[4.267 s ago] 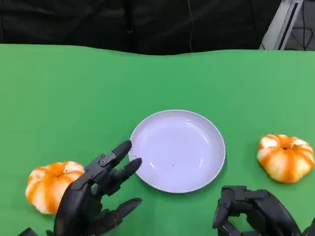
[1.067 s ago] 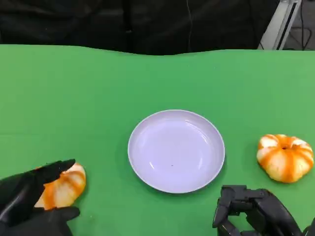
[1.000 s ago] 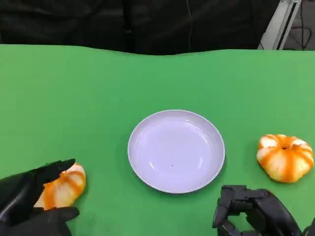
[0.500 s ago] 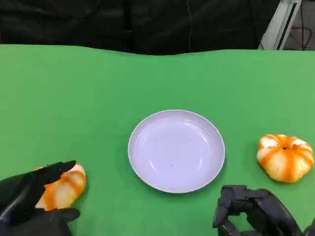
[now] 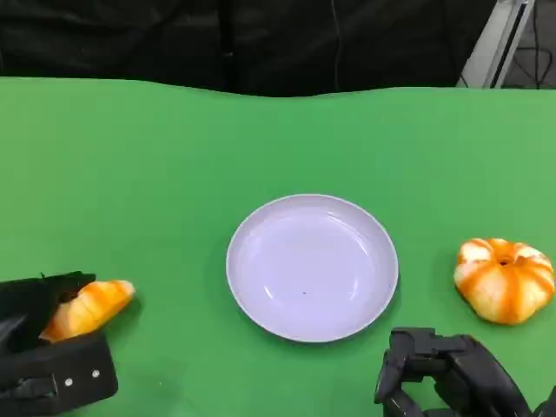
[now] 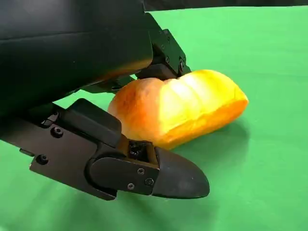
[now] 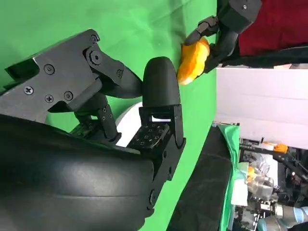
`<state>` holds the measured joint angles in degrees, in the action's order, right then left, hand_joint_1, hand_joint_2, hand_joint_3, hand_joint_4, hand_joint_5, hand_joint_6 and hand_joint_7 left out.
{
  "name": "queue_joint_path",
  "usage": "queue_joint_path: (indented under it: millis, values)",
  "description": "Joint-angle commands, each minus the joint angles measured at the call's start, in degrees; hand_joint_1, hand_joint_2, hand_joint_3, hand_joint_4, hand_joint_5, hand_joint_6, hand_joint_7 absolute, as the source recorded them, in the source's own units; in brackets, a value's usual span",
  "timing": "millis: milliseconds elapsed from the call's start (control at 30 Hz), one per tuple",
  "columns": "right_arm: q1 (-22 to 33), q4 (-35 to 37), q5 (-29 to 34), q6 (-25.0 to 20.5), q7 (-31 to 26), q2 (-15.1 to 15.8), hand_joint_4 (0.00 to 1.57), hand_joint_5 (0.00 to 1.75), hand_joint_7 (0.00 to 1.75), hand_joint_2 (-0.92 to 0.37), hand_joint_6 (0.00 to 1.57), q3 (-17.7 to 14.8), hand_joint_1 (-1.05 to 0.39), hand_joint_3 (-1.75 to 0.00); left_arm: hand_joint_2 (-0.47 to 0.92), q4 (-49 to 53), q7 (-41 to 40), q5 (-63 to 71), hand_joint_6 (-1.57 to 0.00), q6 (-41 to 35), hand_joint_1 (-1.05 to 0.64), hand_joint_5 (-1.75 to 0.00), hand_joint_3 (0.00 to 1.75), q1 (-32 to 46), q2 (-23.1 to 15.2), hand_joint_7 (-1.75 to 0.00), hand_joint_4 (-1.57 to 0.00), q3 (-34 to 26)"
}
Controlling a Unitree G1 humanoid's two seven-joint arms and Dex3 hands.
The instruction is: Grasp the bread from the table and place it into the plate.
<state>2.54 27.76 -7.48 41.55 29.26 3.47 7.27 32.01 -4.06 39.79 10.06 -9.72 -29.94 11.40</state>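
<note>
Head view sets the white plate (image 5: 312, 267) at the middle of the green table (image 5: 261, 148), bare inside; the left hand (image 5: 39, 347) sits at about eight o'clock from it, well apart, at the picture's lower left edge; its black fingers are open around the bread (image 5: 87, 308), an orange and cream loaf whose rounded end pokes out toward three o'clock, in the direction of the plate; the left wrist view gives the same scene closer in, with the bread (image 6: 178, 108) not yet clasped between a finger (image 6: 166, 50) over its top and another beneath it, the free end standing clear of the green cloth with a shadow under it; whether the loaf touches the table I cannot tell. A second orange, pumpkin-shaped bun (image 5: 505, 279) lies on the table at three o'clock from the plate, near it but apart; the right hand (image 5: 452, 373) rests at five o'clock from the plate, near the lower edge, fingers curled inward with nothing in them; the right wrist view shows that hand (image 7: 144, 115) with its fingers bent in, and beyond it the left hand (image 7: 226, 24) open around the bread (image 7: 193, 60).
</note>
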Motion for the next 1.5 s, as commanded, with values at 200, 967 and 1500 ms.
queue_joint_path:
  millis: [200, 967, 1500]
  values:
    - [0.13, -0.76, -0.11, -0.33, -0.13, 0.6, 0.82, 1.58, 1.28, -0.56, 0.85, -0.43, -0.11, -1.06, 0.92, 3.19, -0.96, -1.43, -0.54, -0.55, -1.05, 0.0, 0.3, -0.42, -1.29, -0.01, -0.39, 1.36]
    - [0.51, -1.88, 0.08, -1.62, -0.34, 0.59, 0.82, 1.58, 1.29, -0.57, 0.85, -0.29, -0.11, -1.06, 0.92, 9.68, -3.51, -5.65, -0.59, 6.22, -0.43, -0.01, 0.03, -2.86, -1.36, 0.0, -0.58, 2.07]
    - [0.52, -1.9, 0.09, -1.65, -0.35, 0.6, 0.82, 1.58, 1.29, -0.57, 0.85, -0.29, -0.11, -1.06, 0.92, 9.81, -3.66, -5.84, -0.59, 6.25, -0.43, -0.01, 0.03, -2.93, -1.44, 0.0, -0.58, 2.3]
